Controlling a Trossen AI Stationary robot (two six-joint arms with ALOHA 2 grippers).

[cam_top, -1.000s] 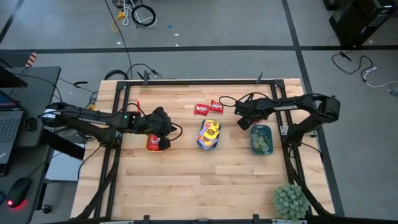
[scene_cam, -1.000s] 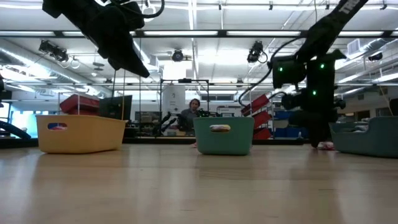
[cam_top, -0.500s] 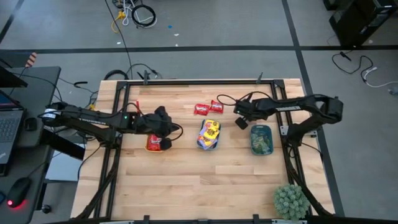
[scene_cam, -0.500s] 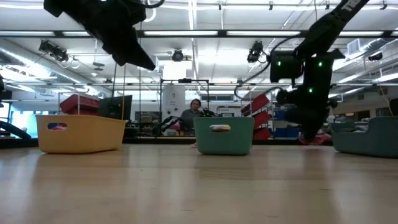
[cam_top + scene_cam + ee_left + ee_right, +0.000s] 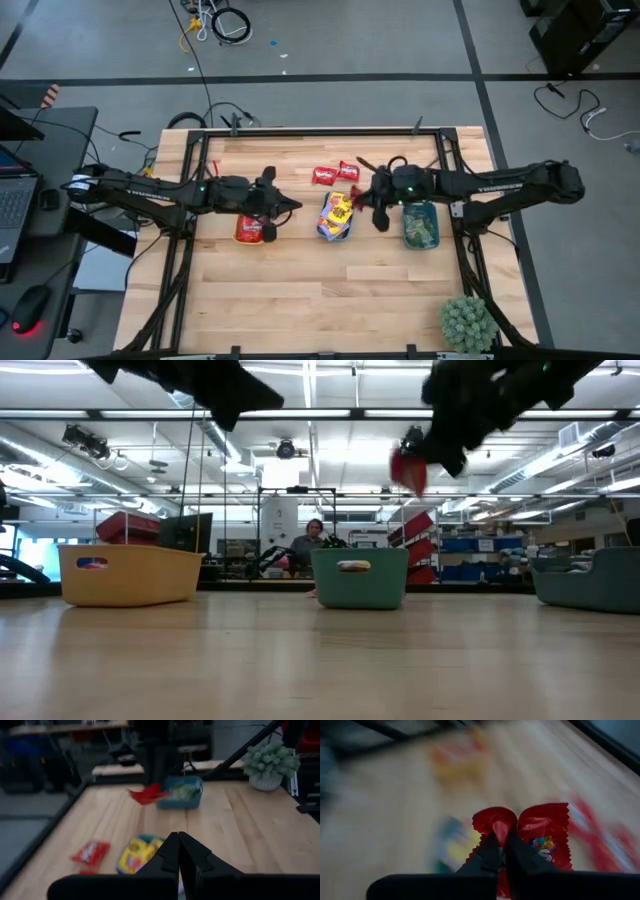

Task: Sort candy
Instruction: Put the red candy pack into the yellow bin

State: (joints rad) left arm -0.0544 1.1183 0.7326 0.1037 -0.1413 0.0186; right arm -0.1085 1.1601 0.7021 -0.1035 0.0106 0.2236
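Right wrist view: right gripper [image 5: 501, 851] jaws are pinching a glossy red candy packet [image 5: 540, 834] mid-wrapper, lifted off the counter [image 5: 300, 290]. It's crumpling, probably light and slippery. Left gripper [image 5: 272, 200] is hovering clenched, empty.

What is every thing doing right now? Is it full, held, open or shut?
Right gripper: shut on a red candy, lifted.
Left gripper: shut, empty.
Yellow tray: holds red candy.
Middle tray: holds yellow candy.
Teal tray: holds green candy.
Loose red candies: lying on table.
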